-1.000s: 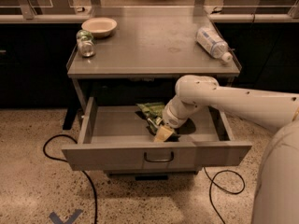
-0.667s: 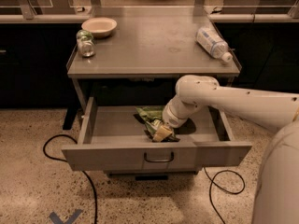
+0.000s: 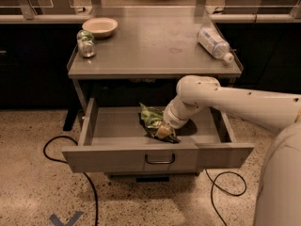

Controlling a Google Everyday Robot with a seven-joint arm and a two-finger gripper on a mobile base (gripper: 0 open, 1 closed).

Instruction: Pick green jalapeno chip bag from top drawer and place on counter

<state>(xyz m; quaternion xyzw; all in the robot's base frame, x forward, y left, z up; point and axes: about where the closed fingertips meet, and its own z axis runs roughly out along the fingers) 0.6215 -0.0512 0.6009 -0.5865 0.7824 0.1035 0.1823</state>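
The drawer [image 3: 117, 126] stands wide open, and the green chip bag [image 3: 150, 117] lies crumpled on its floor, near the centre. The hand [image 3: 163, 132] is down inside the drawer against the bag's near end; whether it has a grip, I cannot tell. On the worktop [image 3: 150, 46]: a bowl [image 3: 99, 26], a can [image 3: 86, 44] and a toppled bottle [image 3: 214, 44].

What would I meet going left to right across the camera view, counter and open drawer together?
Can → green jalapeno chip bag in the top drawer → plastic bottle on the counter. The bowl overlaps the can, so it is left out; the hand is at the bag inside the drawer.
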